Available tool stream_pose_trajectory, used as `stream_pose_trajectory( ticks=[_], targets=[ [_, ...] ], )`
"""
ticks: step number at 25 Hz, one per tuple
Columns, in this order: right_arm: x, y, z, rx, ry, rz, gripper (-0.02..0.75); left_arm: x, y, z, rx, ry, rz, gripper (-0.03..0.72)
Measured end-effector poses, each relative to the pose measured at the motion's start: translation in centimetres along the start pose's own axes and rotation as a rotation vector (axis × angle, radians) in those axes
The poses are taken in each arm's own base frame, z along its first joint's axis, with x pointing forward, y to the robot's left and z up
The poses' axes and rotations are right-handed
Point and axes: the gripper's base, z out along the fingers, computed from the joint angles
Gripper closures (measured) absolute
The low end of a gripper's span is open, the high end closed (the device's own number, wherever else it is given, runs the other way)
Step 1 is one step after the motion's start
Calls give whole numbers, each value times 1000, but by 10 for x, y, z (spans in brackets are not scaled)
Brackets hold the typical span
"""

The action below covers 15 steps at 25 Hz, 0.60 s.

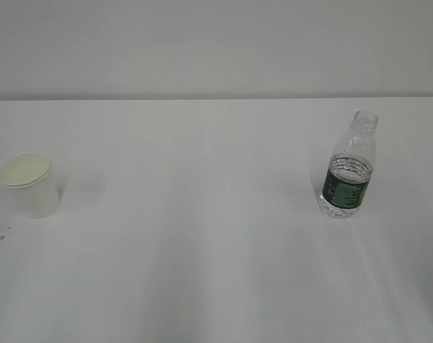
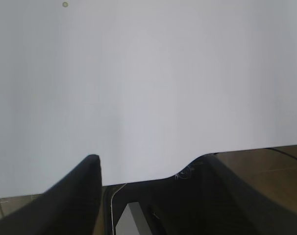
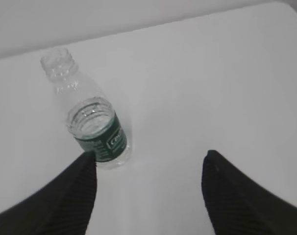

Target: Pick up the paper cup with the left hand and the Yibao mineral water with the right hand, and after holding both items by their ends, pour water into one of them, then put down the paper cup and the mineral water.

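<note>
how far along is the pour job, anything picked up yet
Nothing looks done: the paper cup and the Yibao mineral water stand apart on the table, untouched. In hand: the right hand is open near the bottle; the left hand is open over bare table. Picking up, pouring and putting down remain.

My right pincer (image 3: 148,161) has ribbed matt black pads; the Yibao mineral water (image 1: 347,175) is glossy clear plastic, the paper cup (image 1: 31,182) matt white, the surface (image 1: 202,250) smooth.
</note>
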Motion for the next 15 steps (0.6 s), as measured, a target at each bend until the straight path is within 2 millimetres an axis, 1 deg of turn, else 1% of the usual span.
stream_pose_trajectory(
  ticks=[1, 4, 7, 12, 15],
  targets=[
    [0, 0, 0, -3, 0, 85, 229, 0, 0, 0, 0, 0, 0, 214],
    [0, 3, 0, -38, 7, 418, 230, 0, 0, 0, 0, 0, 0, 214],
    [0, 9, 0, -100, 32, 648, 230, 0, 0, 0, 0, 0, 0, 214],
    [0, 18, -2, -188, 81, 848, 230, 0, 0, 0, 0, 0, 0, 214],
    [0, 19, -2, -202, 94, 899, 230, 0, 0, 0, 0, 0, 0, 214]
  ],
)
